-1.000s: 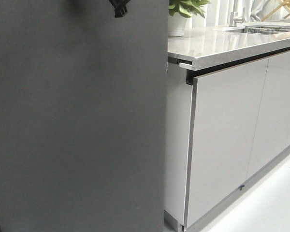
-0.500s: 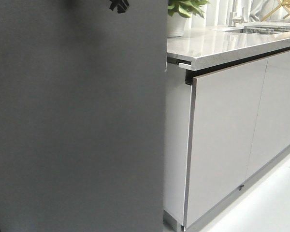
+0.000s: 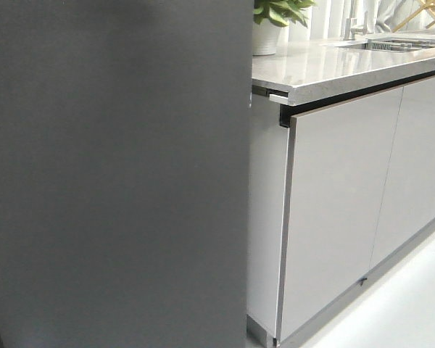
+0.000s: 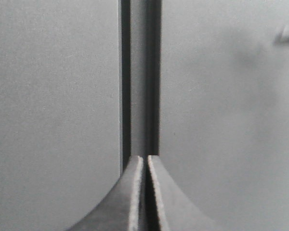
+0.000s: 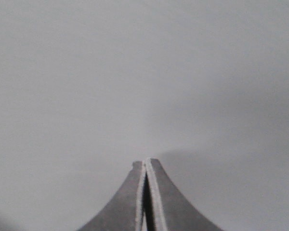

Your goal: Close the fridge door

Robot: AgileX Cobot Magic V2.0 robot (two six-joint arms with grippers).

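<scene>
1. The left claw (image 4: 145, 166) has its two dark tapered fingers pressed together, holding nothing. Its tips sit right at a narrow dark vertical seam (image 4: 140, 77) between two flat grey panels; whether they touch the panel cannot be told.
2. The right claw (image 5: 145, 168) is likewise pinched to a sliver with nothing between its fingers. It points squarely at a plain grey face that fills its wrist view, very close, with a soft shadow beside the tips.
3. The tall fridge door with its matte dark grey outer face (image 3: 116, 174) fills the left of the front view. Only the outer face shows; none of the inner lining is in sight.
4. Judged from this, the door looks shut or nearly so. The seam in the left wrist view is thin and even, which suggests little swing is left. A last firm press may be all that remains.
5. The door's right edge (image 3: 249, 181) runs straight down, just beside the pale grey cabinet door (image 3: 333, 217) under the speckled stone counter surface (image 3: 333, 69).
6. Neither arm shows in the front view. Open floor (image 3: 406, 304) lies to the right, giving room to back away.
</scene>
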